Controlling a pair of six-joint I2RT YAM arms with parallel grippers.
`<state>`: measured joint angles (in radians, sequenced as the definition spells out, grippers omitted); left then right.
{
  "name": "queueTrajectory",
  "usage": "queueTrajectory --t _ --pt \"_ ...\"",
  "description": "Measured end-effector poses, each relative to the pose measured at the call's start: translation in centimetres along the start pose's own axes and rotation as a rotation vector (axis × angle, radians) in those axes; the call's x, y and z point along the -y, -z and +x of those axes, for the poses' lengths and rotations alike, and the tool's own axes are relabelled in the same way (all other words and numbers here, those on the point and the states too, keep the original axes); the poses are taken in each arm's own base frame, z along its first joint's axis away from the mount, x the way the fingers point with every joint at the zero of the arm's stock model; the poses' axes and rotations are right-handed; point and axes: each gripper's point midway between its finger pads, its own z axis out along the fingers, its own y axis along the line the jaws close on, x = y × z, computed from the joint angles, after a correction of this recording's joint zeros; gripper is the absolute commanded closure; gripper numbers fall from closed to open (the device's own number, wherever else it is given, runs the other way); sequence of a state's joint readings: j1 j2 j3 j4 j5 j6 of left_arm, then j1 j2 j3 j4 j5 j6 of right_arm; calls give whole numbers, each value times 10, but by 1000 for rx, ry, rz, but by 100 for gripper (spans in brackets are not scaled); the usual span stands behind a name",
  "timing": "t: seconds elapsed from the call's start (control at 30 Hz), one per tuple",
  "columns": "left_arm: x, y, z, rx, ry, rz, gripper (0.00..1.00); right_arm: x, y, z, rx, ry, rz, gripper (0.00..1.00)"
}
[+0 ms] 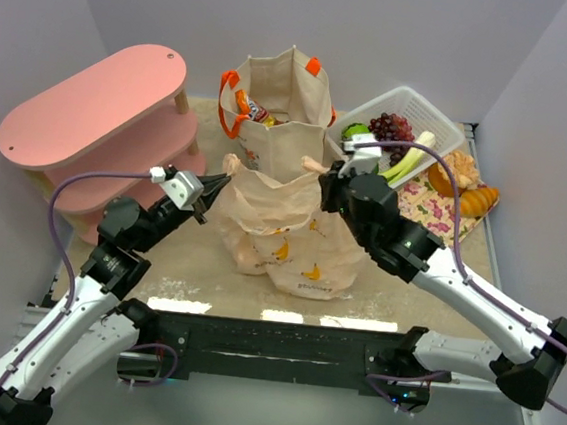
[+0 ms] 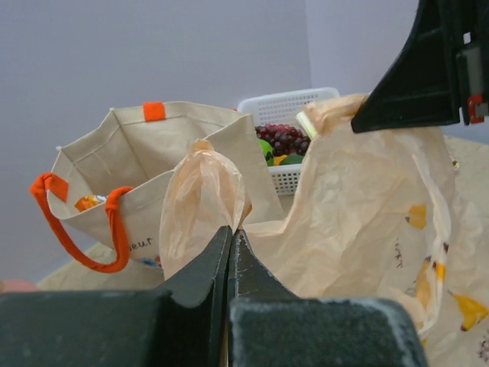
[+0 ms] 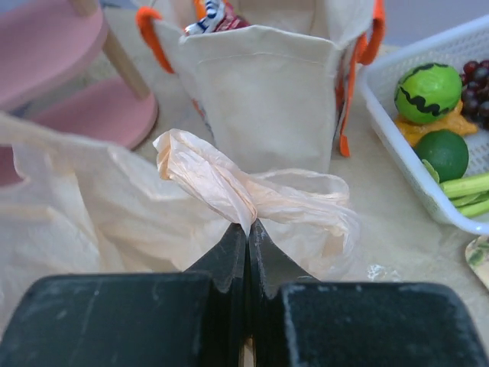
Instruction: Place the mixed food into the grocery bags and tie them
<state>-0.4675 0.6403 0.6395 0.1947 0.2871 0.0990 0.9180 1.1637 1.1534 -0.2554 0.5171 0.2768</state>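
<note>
A thin peach plastic bag (image 1: 286, 235) with yellow prints stands mid-table. My left gripper (image 1: 222, 182) is shut on its left handle loop (image 2: 200, 200). My right gripper (image 1: 325, 181) is shut on the right handle loop (image 3: 229, 186), which is bunched and twisted above the fingertips. Behind it stands the beige canvas tote (image 1: 279, 107) with orange handles, snack packets (image 3: 214, 17) showing inside. Dark grapes (image 1: 390, 128), a striped green round vegetable (image 3: 428, 92), a lime (image 3: 443, 153) and a leek (image 1: 409, 156) lie in the white basket (image 1: 435, 117). Golden bread (image 1: 478, 199) lies on the floral mat.
A pink three-tier shelf (image 1: 92, 114) stands at the back left. The white basket and floral mat (image 1: 434, 209) fill the back right, close to the right arm. Grey walls close in on three sides.
</note>
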Motion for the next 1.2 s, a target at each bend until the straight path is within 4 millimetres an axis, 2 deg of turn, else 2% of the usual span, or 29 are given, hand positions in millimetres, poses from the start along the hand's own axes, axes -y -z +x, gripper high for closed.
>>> queueTrajectory --t 0.07,0.13,0.3,0.37,0.4,0.47,0.5,0.7,0.83,0.97,1.1,1.2 --pt "-3 4 2 -8 1 -24 100 16 -1 -2 43 -98 22 100" --pt "-3 9 7 -15 4 -36 100 35 -5 6 62 -182 59 100" --pt "3 15 22 -48 15 -23 100 55 -16 27 51 -272 135 100" --pt "4 15 24 -55 18 -19 100 60 -21 33 45 -294 174 94" --pt "4 14 25 -57 18 -20 100 63 -23 37 42 -303 194 78" --pt "3 15 26 -62 20 -27 100 67 -26 44 34 -318 225 58" --pt "3 15 26 -63 20 -30 100 68 -27 48 26 -321 233 42" --pt "1 14 29 -72 21 -44 100 66 -22 55 -3 -297 208 21" --pt "-1 15 33 -90 24 -58 100 57 -8 44 -14 -259 126 10" --pt "-1 16 36 -102 27 -58 100 38 10 12 21 -235 -9 1" --pt "-1 16 37 -107 28 -58 100 13 28 -24 60 -205 -167 1" --pt "-1 16 37 -107 28 -58 100 4 32 -38 56 -182 -207 1"
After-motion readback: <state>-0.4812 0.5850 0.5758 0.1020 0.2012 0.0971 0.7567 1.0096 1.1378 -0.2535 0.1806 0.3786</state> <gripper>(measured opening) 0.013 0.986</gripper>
